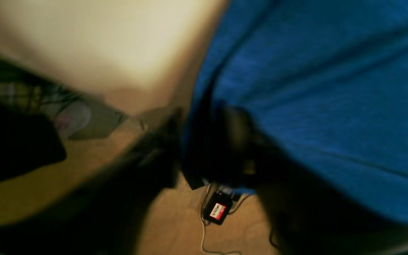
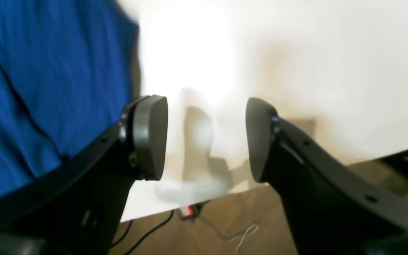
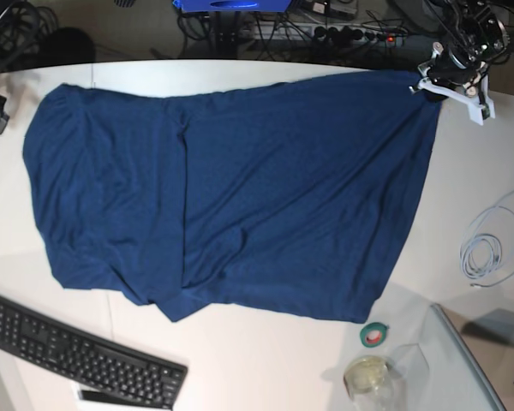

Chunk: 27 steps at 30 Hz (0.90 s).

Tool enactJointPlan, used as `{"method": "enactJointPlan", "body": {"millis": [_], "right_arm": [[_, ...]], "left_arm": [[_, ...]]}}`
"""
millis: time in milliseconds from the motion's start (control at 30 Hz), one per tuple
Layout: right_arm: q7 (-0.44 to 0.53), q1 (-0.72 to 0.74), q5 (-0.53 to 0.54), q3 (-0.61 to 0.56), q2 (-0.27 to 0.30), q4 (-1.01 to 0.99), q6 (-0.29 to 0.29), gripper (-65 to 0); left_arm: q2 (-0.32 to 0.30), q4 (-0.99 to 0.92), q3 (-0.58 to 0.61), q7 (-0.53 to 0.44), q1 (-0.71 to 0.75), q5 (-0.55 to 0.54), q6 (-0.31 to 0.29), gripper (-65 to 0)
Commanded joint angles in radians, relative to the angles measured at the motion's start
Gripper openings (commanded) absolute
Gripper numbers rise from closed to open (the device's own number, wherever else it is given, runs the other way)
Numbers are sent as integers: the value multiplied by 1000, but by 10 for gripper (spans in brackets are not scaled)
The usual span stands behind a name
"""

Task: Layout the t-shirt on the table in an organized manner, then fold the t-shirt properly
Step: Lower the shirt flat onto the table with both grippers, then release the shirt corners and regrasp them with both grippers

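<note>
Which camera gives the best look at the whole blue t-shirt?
The base view: it shows the entire t-shirt spread over the table, wrinkles and folded-under lower edge included. Both wrist views catch only a blurred patch of blue fabric, one edge each.

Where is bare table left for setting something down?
Free: the white tabletop between the dark navy t-shirt's near hem and the black keyboard, and right of the shirt above the coiled pale cable. Crowded: the near right corner, with green tape roll and glass jar.

No legible text or labels anywhere.
</note>
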Motion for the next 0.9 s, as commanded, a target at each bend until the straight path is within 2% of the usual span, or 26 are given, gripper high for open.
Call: {"method": "enactJointPlan", "body": {"millis": [0,67,133,200,333,400,467,500,600,667,867], "right_arm": [[13,-8,5,4,18,35,2,-317],[14,-12,5,3,2,64,6,-317],[16,-14,5,1,-10,102,9,-317],[14,-15,5,-17,-14,130,9,-317],[20,-54,10,-112,-24,196,14,-318],[20,-78,11,-146,-28,240,60,-318],[20,-95,11,-143,-70,287,133,-320],[20,-97,11,-128,-88,311,133,-318],[20,-123,7,-94,-150,368,133,-317],[20,-132,7,-88,-166,383,133,-318],[20,-129,7,-88,-166,359,133,-320]], "left_arm": [[-9,27,-15,-10,2,-9,-1,-354],[-9,39,-32,-10,5,-11,-1,-265],[-9,44,-40,-9,6,-11,-1,-209],[-8,44,-40,-9,6,-11,-1,-181],[17,57,-70,-10,6,-11,-1,-174],[48,105,-133,-7,6,-11,-2,-169],[81,179,-185,-7,8,-11,-13,-169],[91,205,-201,-6,15,-11,-39,-168],[95,240,-208,-6,58,-13,-202,-168],[95,229,-213,-10,66,-8,-283,-166],[71,102,-210,-15,55,-9,-371,-166]]}}
